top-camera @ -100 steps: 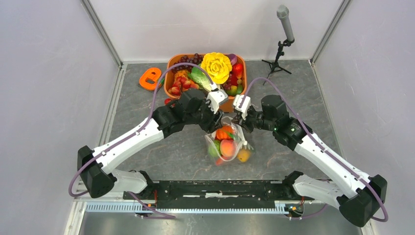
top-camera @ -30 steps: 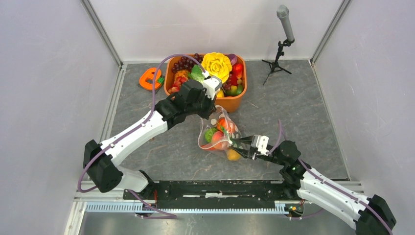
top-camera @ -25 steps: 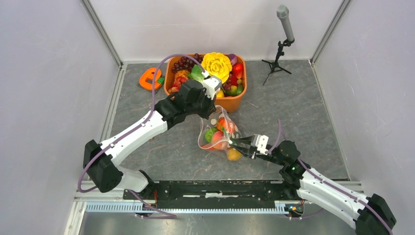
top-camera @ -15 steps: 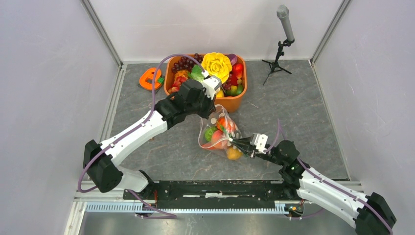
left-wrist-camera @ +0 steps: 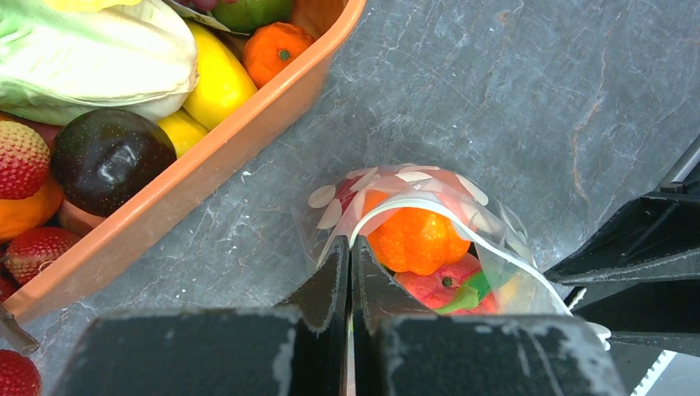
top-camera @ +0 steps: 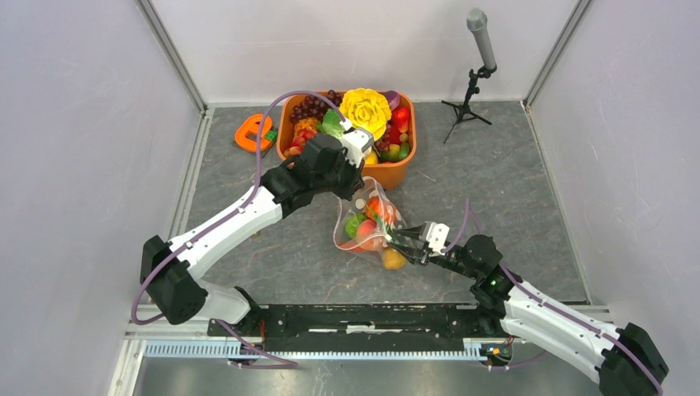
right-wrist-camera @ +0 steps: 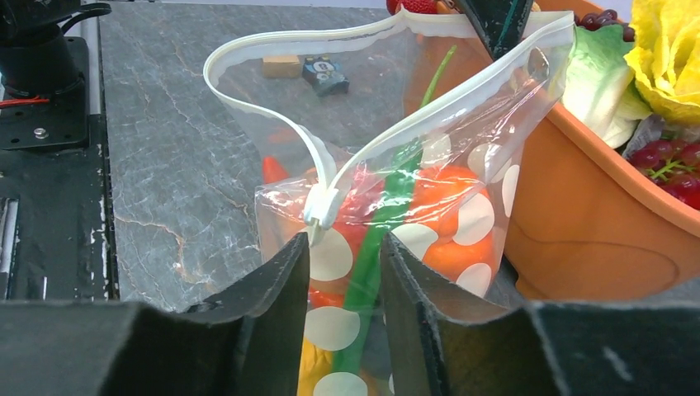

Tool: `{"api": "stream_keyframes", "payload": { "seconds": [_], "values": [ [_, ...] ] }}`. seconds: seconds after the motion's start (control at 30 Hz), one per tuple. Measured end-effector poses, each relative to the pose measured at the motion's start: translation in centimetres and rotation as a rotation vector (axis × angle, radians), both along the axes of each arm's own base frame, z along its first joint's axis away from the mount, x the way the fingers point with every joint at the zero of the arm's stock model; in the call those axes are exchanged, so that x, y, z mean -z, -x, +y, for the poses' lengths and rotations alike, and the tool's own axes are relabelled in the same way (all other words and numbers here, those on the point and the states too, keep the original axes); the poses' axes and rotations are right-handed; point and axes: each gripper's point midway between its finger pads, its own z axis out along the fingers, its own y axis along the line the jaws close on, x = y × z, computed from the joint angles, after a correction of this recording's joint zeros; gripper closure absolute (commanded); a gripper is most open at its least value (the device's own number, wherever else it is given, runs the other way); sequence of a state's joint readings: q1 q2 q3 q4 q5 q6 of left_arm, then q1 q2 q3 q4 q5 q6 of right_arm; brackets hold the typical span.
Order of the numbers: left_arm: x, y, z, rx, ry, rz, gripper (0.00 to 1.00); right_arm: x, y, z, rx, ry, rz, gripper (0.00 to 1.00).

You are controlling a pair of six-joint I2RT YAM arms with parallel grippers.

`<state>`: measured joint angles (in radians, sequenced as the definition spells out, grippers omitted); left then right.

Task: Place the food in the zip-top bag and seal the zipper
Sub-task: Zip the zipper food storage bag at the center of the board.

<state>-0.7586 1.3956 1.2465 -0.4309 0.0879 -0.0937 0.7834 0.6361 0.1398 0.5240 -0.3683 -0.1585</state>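
Left wrist view, left tool (left-wrist-camera: 347, 252) clenched on zip-top bag (left-wrist-camera: 330, 206) rim, food (left-wrist-camera: 413, 235) inside, bag on counter (left-wrist-camera: 512, 91) beside orange tub (left-wrist-camera: 248, 124), right tool (right-wrist-camera: 342, 247) parted astride zipper (right-wrist-camera: 320, 202), apparently gripping nothing.

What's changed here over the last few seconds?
The right gripper left the mouth of the zip-top bag beside the orange tub, swung nearer its base, and now stands open at the zipper. The left gripper stayed shut on the bag's edge.

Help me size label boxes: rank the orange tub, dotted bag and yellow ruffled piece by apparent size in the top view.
1. orange tub, clearly the largest.
2. dotted bag.
3. yellow ruffled piece, the smallest, though not far behind the bag.
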Motion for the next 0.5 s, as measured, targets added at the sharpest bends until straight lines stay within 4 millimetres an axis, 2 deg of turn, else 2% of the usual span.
{"api": "stream_keyframes", "payload": {
  "seconds": [0.03,0.2,0.27,0.33,0.4,0.5],
  "values": [
    [0.0,0.0,0.0,0.0,0.0,0.0,0.98,0.02,0.0,0.0,0.0,0.001,0.0,0.67],
    [0.0,0.0,0.0,0.0,0.0,0.0,0.98,0.07,0.01,0.0,-0.001,0.004,0.001,0.76],
    [-0.02,0.0,0.0,0.0,0.001,0.0,0.98,0.1,0.02,0.0,-0.001,0.006,0.002,0.89],
    [-0.02,0.0,0.0,0.0,0.001,0.0,0.98,0.04,0.02,-0.02,-0.001,0.005,-0.001,0.91],
    [-0.04,-0.01,-0.02,0.0,0.002,-0.001,0.98,-0.03,0.09,0.0,-0.004,0.003,-0.001,1.0],
    [-0.12,-0.07,-0.07,0.0,0.005,-0.004,0.98,-0.13,0.11,0.0,-0.005,0.001,-0.004,1.0]
  ]
}}
